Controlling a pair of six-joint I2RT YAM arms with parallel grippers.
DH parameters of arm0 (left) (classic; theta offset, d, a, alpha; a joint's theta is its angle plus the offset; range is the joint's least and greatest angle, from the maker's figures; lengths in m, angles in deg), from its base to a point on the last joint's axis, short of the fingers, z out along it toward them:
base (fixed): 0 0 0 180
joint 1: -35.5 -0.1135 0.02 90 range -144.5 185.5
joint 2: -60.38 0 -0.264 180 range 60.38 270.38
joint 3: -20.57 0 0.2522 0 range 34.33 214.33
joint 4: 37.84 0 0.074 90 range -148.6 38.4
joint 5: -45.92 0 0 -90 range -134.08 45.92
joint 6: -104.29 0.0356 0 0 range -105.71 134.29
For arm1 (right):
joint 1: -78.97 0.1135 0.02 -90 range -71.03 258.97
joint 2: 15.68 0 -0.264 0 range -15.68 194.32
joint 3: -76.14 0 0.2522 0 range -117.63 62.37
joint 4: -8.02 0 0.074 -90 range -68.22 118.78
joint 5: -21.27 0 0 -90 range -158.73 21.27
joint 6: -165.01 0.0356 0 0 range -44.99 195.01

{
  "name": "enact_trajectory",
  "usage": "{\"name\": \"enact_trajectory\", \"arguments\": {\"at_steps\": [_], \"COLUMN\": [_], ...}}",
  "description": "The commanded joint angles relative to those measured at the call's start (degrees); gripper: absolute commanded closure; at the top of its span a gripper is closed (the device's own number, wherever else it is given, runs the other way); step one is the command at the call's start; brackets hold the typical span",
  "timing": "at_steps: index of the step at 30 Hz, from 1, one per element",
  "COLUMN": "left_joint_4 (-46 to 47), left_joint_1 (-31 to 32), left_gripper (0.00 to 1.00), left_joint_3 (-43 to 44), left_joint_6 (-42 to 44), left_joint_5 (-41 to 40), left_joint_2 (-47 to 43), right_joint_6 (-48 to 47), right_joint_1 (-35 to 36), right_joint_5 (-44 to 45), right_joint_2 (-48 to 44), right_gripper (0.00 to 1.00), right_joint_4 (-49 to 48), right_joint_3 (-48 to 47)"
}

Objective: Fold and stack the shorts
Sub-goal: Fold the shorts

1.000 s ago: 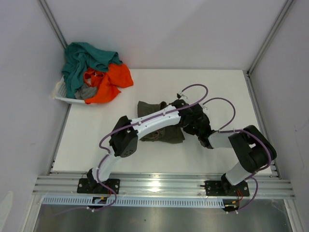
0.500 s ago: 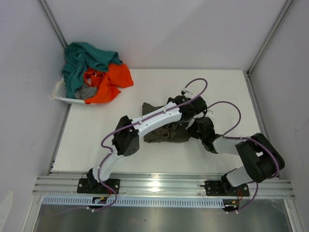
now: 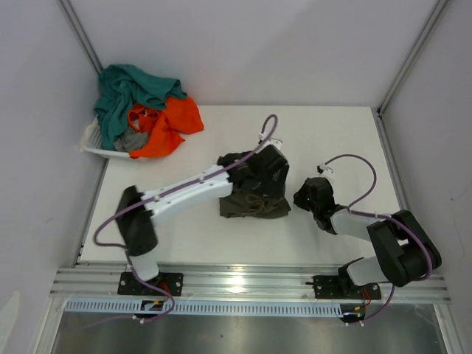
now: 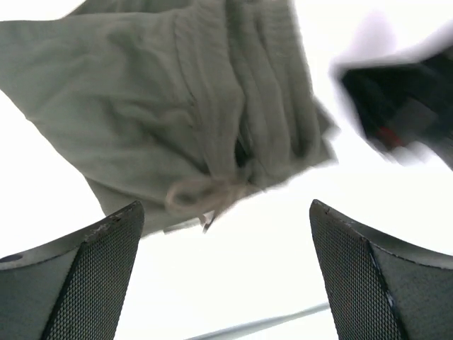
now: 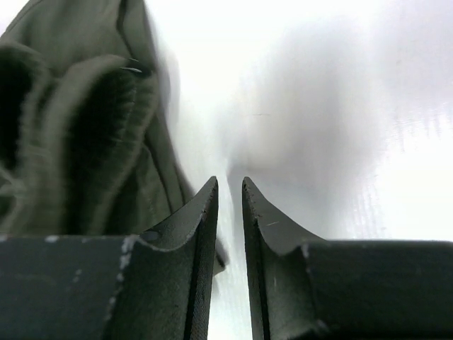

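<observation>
A dark olive-green pair of shorts [image 3: 251, 204] lies bunched at the middle of the table, its pale drawstring [image 4: 205, 191] knotted at the near edge. My left gripper [image 3: 259, 177] hovers just above this pair [image 4: 177, 106], jaws wide open and empty [image 4: 224, 212]. My right gripper [image 3: 300, 198] sits low on the table to the right of the cloth [image 5: 71, 106]. Its fingers stand a narrow gap apart with bare table between them [image 5: 229, 183]. More shorts, teal [image 3: 125, 92], orange [image 3: 173, 118] and grey [image 3: 133, 140], are heaped at the back left.
The heap rests in a white plastic basket [image 3: 94, 150] at the table's back left corner. Grey walls close in the left, back and right. An aluminium rail [image 3: 243, 280] with both arm bases runs along the near edge.
My left gripper opened, let go of the olive shorts and rose slightly as its arm stretched out. My right gripper drew back to the right, off the cloth.
</observation>
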Motion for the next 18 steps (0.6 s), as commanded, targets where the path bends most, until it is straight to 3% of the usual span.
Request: {"name": "enact_trajectory", "arguments": {"at_steps": [1,6,11,14,18], "left_joint_4": [17.3,17.5,21.4,24.6,27.8], "left_joint_1": [-0.2,-0.6,-6.1,-9.5,-11.2], "left_gripper": [0.01,0.01,0.01,0.01,0.01], "left_joint_3": [-8.5,-16.1,-25.4,-32.7,-35.8], "left_joint_6": [3.2,2.2,0.5,0.2,0.5], "left_joint_5": [13.5,12.9,14.4,13.4,11.6], "left_joint_2": [-16.4,-25.2,-31.0,-31.6,-30.9], "right_joint_6": [-1.7,-2.8,-5.3,-7.7,-8.5], "right_joint_1": [-1.1,-1.8,0.1,2.8,4.6], "right_joint_5": [1.3,0.1,0.8,1.5,-6.0], "right_joint_2": [-1.7,-4.3,-11.6,-15.9,-15.8], "right_gripper": [0.77,0.78,0.77,0.76,0.76], "right_joint_4": [0.5,-0.5,1.3,1.9,1.0], "right_joint_3": [-1.1,-1.4,-3.0,-4.8,-6.6]}}
